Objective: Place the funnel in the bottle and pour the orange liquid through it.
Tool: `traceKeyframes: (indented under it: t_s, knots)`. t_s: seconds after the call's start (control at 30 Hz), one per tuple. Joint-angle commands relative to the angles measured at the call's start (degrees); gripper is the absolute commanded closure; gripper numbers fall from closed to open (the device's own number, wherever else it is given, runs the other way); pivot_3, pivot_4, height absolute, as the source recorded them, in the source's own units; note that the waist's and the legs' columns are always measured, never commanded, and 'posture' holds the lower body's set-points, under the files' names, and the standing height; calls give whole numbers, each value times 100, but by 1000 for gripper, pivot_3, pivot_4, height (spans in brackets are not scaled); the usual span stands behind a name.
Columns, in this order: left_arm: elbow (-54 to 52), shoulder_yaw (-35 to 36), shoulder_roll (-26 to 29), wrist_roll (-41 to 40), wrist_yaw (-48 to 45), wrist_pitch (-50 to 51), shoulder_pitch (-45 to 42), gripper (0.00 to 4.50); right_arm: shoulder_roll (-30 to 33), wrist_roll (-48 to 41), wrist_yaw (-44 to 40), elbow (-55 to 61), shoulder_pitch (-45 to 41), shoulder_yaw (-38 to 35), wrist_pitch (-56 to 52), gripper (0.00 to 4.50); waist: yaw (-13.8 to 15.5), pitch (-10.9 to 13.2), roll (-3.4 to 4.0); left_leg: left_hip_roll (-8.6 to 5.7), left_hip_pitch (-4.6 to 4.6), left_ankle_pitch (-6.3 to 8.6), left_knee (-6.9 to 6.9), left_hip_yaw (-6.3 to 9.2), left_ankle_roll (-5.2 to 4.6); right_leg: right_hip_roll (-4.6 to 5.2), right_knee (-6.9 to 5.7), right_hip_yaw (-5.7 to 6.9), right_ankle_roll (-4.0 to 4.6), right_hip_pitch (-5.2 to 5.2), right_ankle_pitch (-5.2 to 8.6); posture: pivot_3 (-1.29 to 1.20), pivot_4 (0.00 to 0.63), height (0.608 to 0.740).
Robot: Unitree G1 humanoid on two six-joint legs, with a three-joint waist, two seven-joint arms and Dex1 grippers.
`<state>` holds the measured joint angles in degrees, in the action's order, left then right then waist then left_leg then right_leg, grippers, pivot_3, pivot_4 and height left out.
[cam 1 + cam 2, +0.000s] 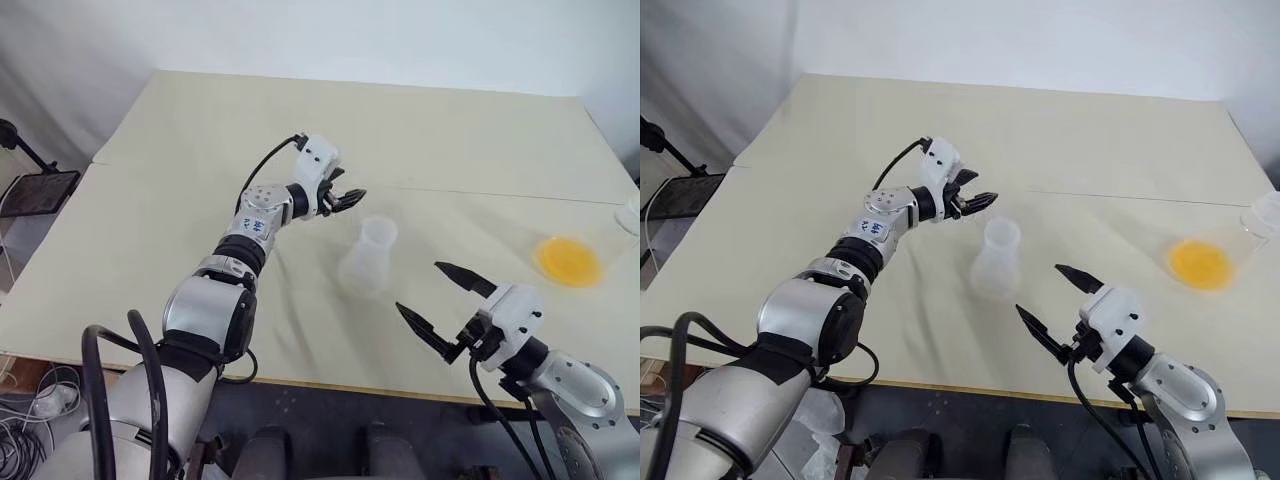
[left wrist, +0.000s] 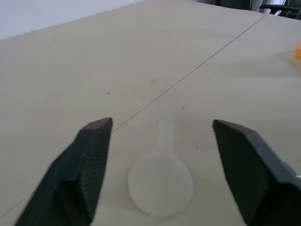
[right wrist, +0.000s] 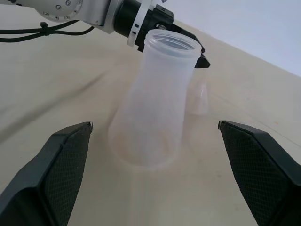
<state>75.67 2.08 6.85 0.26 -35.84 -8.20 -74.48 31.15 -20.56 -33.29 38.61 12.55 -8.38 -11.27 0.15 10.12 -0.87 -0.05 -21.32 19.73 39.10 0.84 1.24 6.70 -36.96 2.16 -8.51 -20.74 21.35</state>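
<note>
Left wrist view shows the small clear funnel (image 2: 161, 181) between the two black fingers (image 2: 82, 169) of the left end effector (image 1: 347, 199), which stand apart and do not touch it. From the head, the clear bottle (image 1: 367, 255) stands upright on the pale worktop (image 1: 180, 150), just beside that end effector. The right end effector (image 1: 435, 297) hangs wide open near the bottle, and the orange liquid (image 1: 568, 261) sits in a clear cup well off to the right.
</note>
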Motion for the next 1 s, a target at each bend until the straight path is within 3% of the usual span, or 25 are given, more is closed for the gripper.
traceKeyframes:
  t_s: [0.03, 0.23, 0.6, 0.77, 1.0]
  knots:
    - [-25, 130, -65, -26, 8, 12, -154, 2500, -49, 22, 109, 260, 14, -140, 107, 0, 2, 0, 0, 0, 0, 0, 0, 0, 0, 0, 0, 0, 0, 0, 0, 0, 150, 740]
    - [6, 68, -177, 68, -59, 41, -104, 4343, -96, 92, 174, 200, -131, -65, 130, 0, 3, 0, 0, 0, 0, 0, 0, -2, 0, 0, 1, 1, 0, 1, 0, 0, 150, 740]
    - [-42, 296, -49, -109, -209, -2, -76, 4343, -239, 206, 269, 229, -88, 10, 165, 0, -1, 0, 0, 0, 0, 0, 0, -3, 0, 0, 0, 3, 0, 1, 0, 0, 150, 740]
    - [-103, 426, 96, -178, -568, -190, 64, 2897, -323, 276, 341, 303, 69, 10, 197, 0, -15, -1, 1, 0, 0, 0, 0, -4, 1, 0, -1, 3, 0, 0, 0, 0, 150, 740]
    - [-11, 244, -137, 144, 158, -160, 40, 731, -387, 341, 379, 341, 97, 74, 198, 0, 34, 0, 1, -3, -1, 0, 1, -2, 0, 4, -1, 7, 0, 2, 0, 0, 150, 740]
